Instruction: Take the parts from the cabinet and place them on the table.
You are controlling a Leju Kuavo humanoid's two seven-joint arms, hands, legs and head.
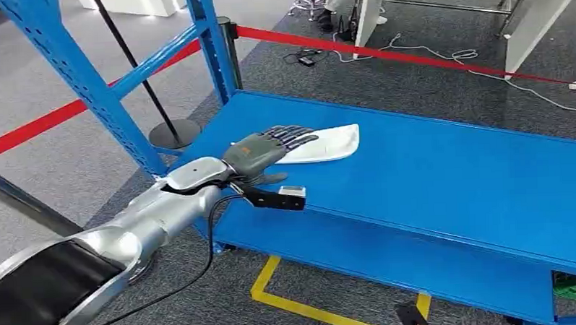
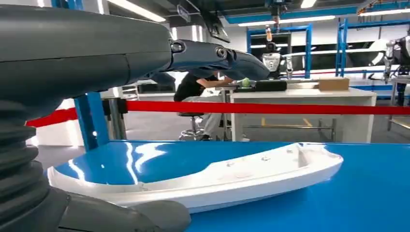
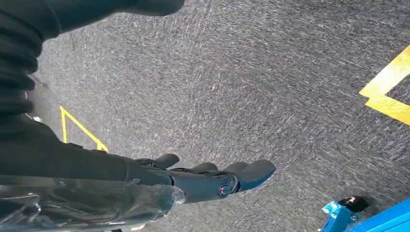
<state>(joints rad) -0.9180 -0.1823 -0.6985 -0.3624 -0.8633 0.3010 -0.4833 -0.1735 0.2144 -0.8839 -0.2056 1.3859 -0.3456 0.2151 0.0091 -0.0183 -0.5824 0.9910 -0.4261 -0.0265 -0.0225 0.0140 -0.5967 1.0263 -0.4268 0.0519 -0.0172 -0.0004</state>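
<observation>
Pick step: my left hand [image 1: 266, 149] hovers over the white part [image 1: 326, 144] lying on the blue shelf [image 1: 444, 171], fingers spread above it, thumb below its edge, not clamped yet. Right hand [image 3: 212, 179] hangs loose, empty. Next: close fingers, lift, carry to table.

The moulded part [image 1: 319, 145] lies on the shelf [image 1: 445, 179] of the rack, near its left end — the left hand [image 1: 264, 150] sits at the part's left end, fingers stretched above it, thumb below. Behind the shelf runs a barrier tape [image 1: 382, 53], then a workbench [image 1: 526, 10]. The right hand [image 3: 212, 181] hangs over carpet — floor tape [image 3: 387, 92] beside it.
</observation>
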